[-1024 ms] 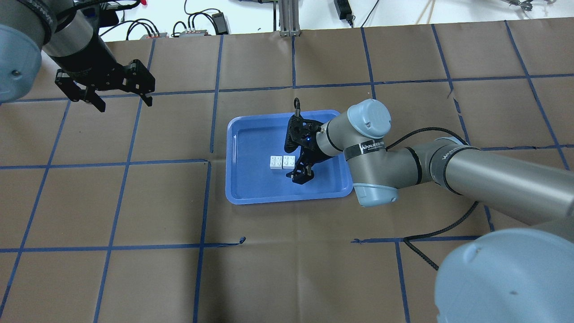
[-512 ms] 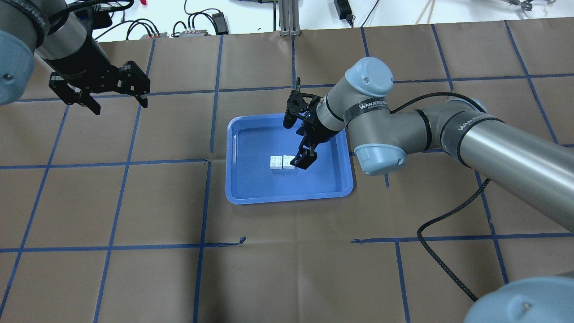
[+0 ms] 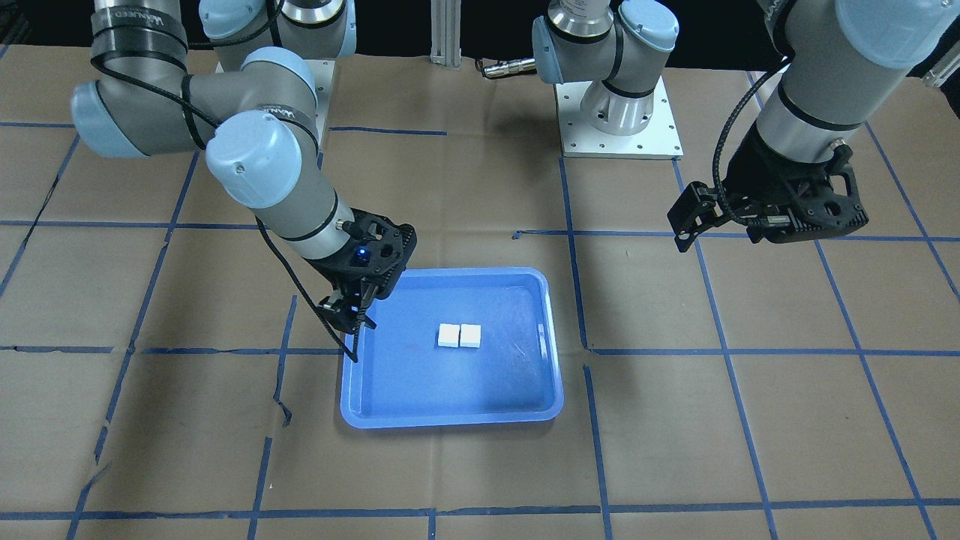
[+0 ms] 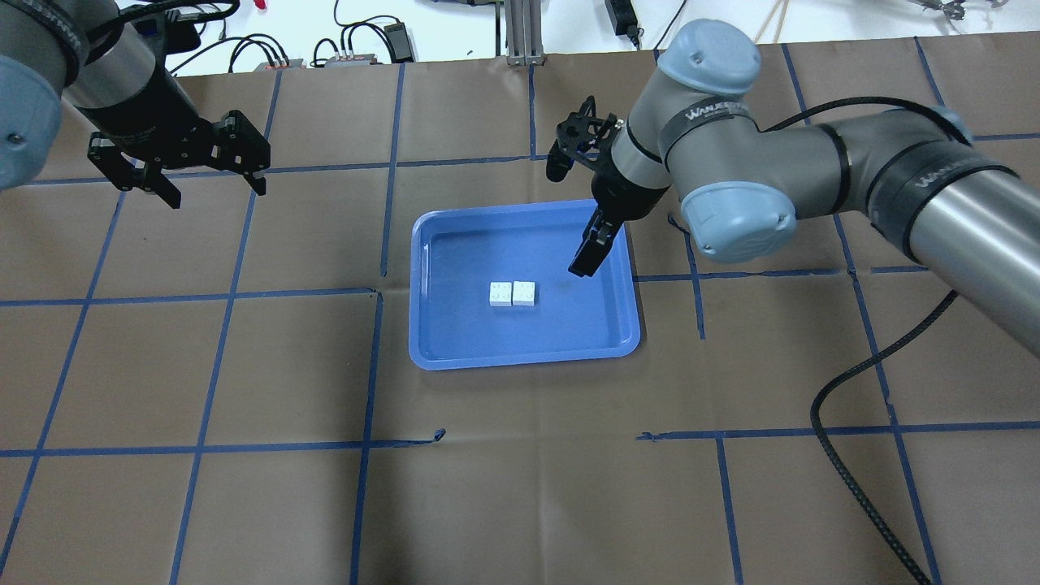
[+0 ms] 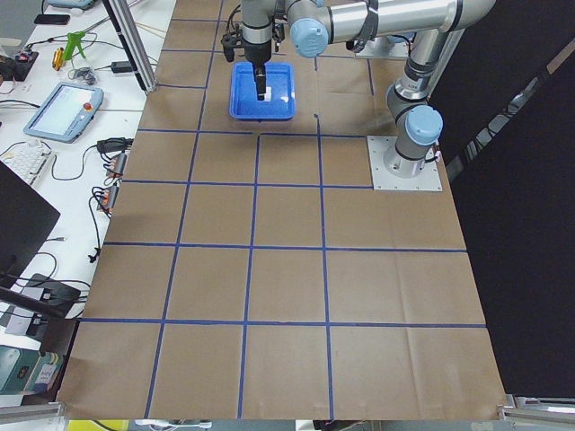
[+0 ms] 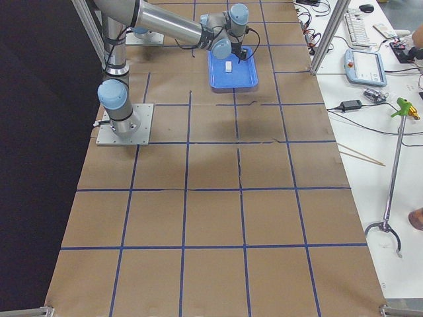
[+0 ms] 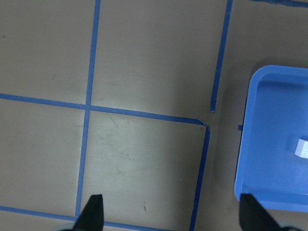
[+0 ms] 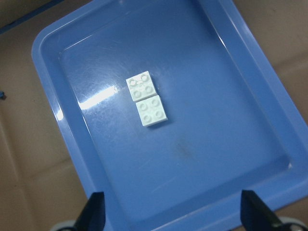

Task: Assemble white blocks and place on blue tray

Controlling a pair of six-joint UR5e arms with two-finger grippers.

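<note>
The two white blocks [image 4: 513, 293] lie side by side, touching, studs up, near the middle of the blue tray [image 4: 455, 325]. They also show in the front view [image 3: 459, 335] and the right wrist view [image 8: 147, 98]. My right gripper [image 4: 574, 210] is open and empty, raised over the tray's right side, apart from the blocks. In its wrist view [image 8: 173, 216] the fingertips [image 8: 94, 214] stand wide apart. My left gripper [image 4: 214, 189] is open and empty, high over the table far left of the tray. Its wrist view shows the tray's edge [image 7: 269, 144] and a sliver of a block [image 7: 302, 147].
Brown paper with a blue tape grid covers the table. Cables and power bricks [image 4: 357, 41] and an aluminium post [image 4: 520, 32] lie beyond the far edge. The right arm's black cable [image 4: 853, 463] loops over the table's right side. The arm bases [image 3: 619, 112] stand at the robot's side.
My right gripper has lifted off the blocks and moved back toward the tray's right side. The blocks stay where they were in the tray. My left gripper has stayed where it was.
</note>
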